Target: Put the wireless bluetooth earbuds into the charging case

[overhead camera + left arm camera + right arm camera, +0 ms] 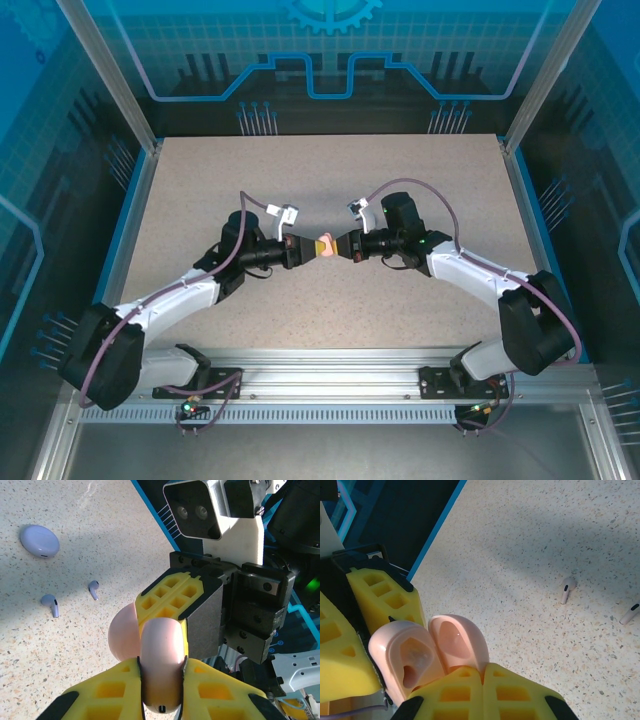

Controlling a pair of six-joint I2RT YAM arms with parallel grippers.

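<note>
Speckled tabletop (pixel 200 200) | pink charging case (pixel 412 655), sockets in view, pinched by left gripper (pixel 161 665) and right gripper (pixel 482 669) | earbuds (pixel 50 605): four, one cropped

I'm looking into a robotics lab cell, not a home or a shop. Silver aluminium frame posts (pixel 108 70) box the bench in. The walls between them are translucent blue panels (pixel 200 40) printed with a gear and circuit-trace pattern. The speckled beige tabletop (pixel 200 200) has a blue edge strip. Along its near edge runs a slotted aluminium mounting rail (pixel 330 385), with two white-and-black robot arms (pixel 170 300) bolted to it and purple cables (pixel 408 182) looping along them. Seen from the left wrist, a white boxed twin-lens camera (pixel 192 512) sits on the opposite arm, and a green indicator light (pixel 313 584) glows on the hardware behind it.
</note>
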